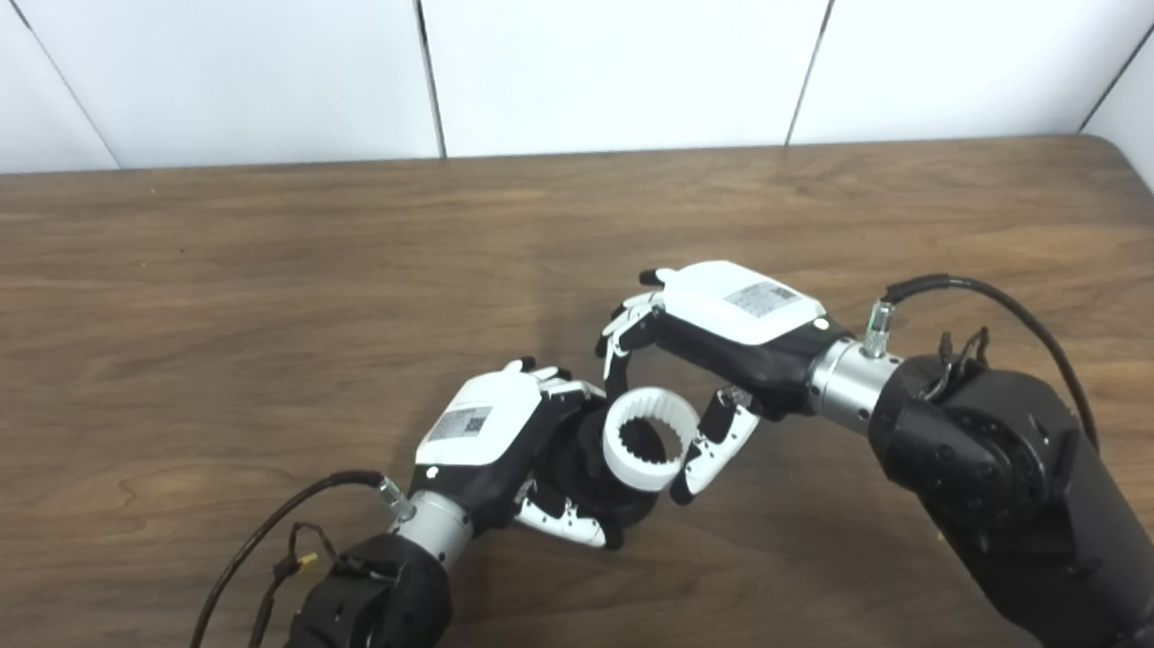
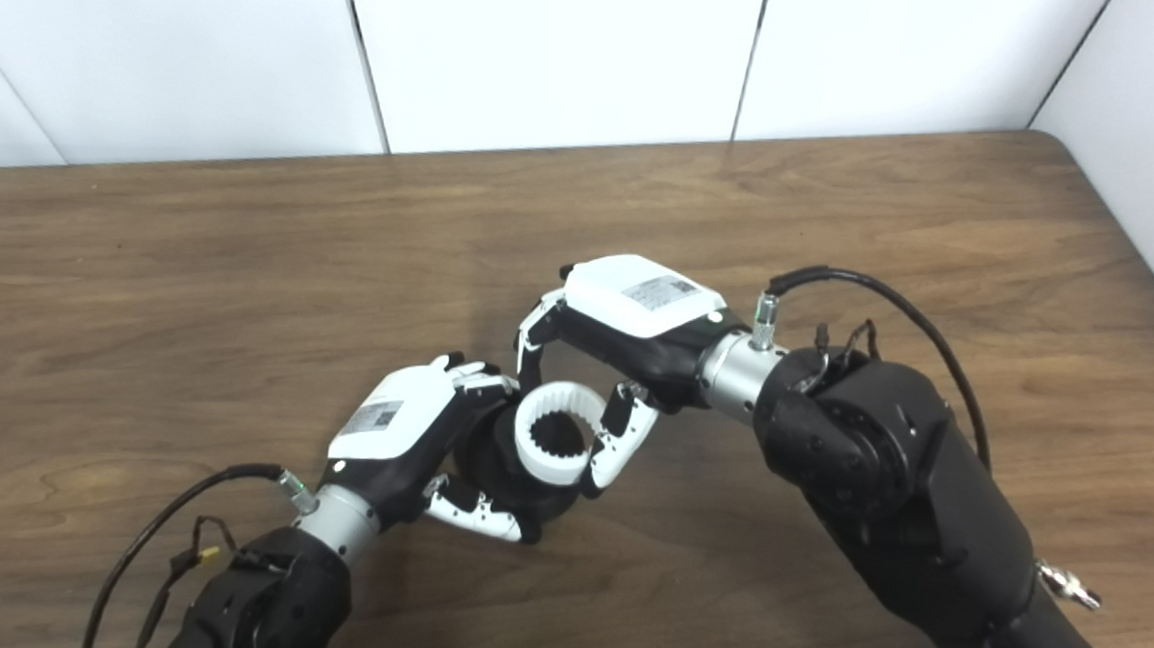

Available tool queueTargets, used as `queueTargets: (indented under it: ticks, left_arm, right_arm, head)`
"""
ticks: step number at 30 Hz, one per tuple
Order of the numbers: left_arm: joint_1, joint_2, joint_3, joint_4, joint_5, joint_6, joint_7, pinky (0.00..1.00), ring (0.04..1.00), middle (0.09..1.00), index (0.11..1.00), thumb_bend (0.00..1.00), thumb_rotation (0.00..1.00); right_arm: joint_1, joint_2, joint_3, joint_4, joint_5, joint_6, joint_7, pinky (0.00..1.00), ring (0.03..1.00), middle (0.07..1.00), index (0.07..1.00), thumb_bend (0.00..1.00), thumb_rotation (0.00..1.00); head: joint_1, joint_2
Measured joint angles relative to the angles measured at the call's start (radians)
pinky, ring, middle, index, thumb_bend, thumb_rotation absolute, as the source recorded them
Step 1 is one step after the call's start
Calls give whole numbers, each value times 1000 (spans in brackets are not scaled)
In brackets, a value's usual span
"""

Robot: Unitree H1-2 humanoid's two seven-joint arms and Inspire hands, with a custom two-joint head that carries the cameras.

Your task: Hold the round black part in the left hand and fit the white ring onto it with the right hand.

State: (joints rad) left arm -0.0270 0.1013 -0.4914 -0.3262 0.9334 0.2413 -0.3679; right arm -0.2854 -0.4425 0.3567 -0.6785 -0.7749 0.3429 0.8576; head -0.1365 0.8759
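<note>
- holding the round black part (image 1: 583, 465), the left hand (image 1: 504, 450) sits low centre over the bench (image 1: 185, 340), fingers and thumb wrapped around the part's body.
- round black part is up off the bench, its open face tilted toward the right hand; most of it hidden by the left hand's fingers (image 1: 565, 522) and by the ring.
- white ring (image 1: 642, 438) sits at the front of the black part, touching it; toothed inner edge visible, dark centre showing through the hole.
- cannot tell whether the ring is fully seated or only resting against the part.
- right hand (image 1: 710, 357) comes in from the right, palm down, white back plate up, just above and beside the ring.
- right hand fingers (image 1: 627, 332) curl down at the ring's far side, thumb (image 1: 715, 443) hangs at its near-right side; the ring lies between them.
- right hand looks narrowly closed around the ring; actual contact of the tips with the ring is not clear, so its grip cannot be told for sure.
- the two hands are very close, nearly touching at the ring.
- black cable (image 1: 989, 299) loops over the right wrist; thinner wires (image 1: 262, 555) trail by the left wrist.
- brown wood-grain bench, white panelled wall (image 1: 603, 55) behind it.
</note>
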Motion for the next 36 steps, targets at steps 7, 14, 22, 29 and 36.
queueTargets:
  ticks: [7, 14, 22, 29, 36]
  left_arm:
    - [0, -3, -1, 0, 0, 3, -1, 1000, 912, 791, 479, 525, 57]
    - [0, -4, -3, 0, 1, 5, -1, 1000, 913, 791, 479, 525, 57]
    - [0, -7, -8, 0, 4, 12, 0, 1000, 910, 794, 479, 525, 58]
    - [0, -10, -14, 0, 11, 16, 3, 1000, 913, 794, 480, 525, 59]
    - [0, -18, -16, 0, 18, 21, -3, 1000, 915, 793, 479, 525, 59]
  right_arm:
    - [21, 20, -3, 31, -3, -37, -55, 1000, 887, 794, 483, 525, 137]
    - [24, 44, -2, 60, -13, -43, -75, 1000, 891, 796, 483, 525, 137]
    - [24, 53, 1, 59, -21, -45, -74, 1000, 887, 786, 482, 525, 137]
    - [23, 58, 9, 58, -25, -45, -71, 1000, 882, 782, 482, 525, 134]
    - [23, 77, 15, 58, -32, -45, -67, 1000, 889, 784, 482, 525, 133]
  head:
    - [2, -2]
    - [8, -3]
    - [14, -2]
    - [28, 3]
    - [37, 11]
